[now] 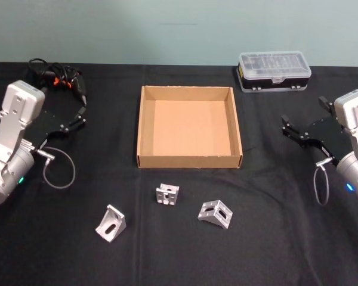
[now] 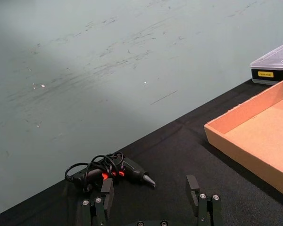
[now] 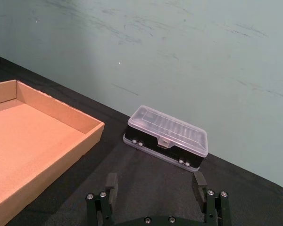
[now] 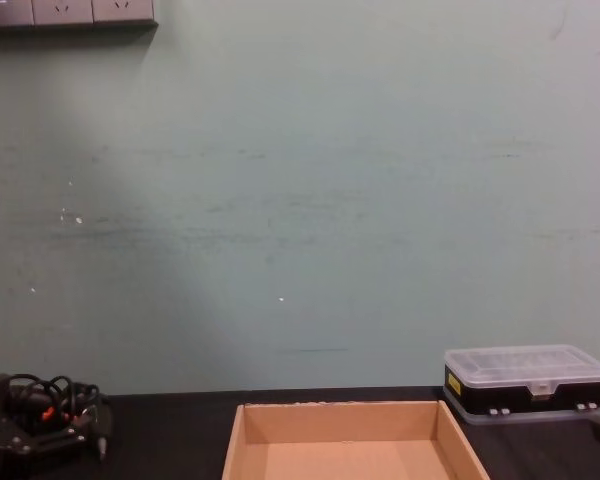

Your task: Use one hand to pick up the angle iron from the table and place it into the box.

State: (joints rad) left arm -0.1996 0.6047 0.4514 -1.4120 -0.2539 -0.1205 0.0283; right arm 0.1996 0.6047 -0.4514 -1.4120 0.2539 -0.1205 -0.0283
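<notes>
left claw (image 2: pixel 150 188) and right claw (image 3: pixel 155 184) open, empty, flanking the box (image 1: pixel 189 161). on the desk (image 1: pixel 274 250) in front of it: left angle iron (image 1: pixel 111 224) nearer left claw, right angle iron (image 1: pixel 215 213) nearer right claw, middle angle iron (image 1: pixel 167 194) between.

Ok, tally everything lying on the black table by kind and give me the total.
Angle irons: 3
Cardboard box: 1
Clear-lidded plastic case: 1
Black corded tool: 1
Total: 6
</notes>
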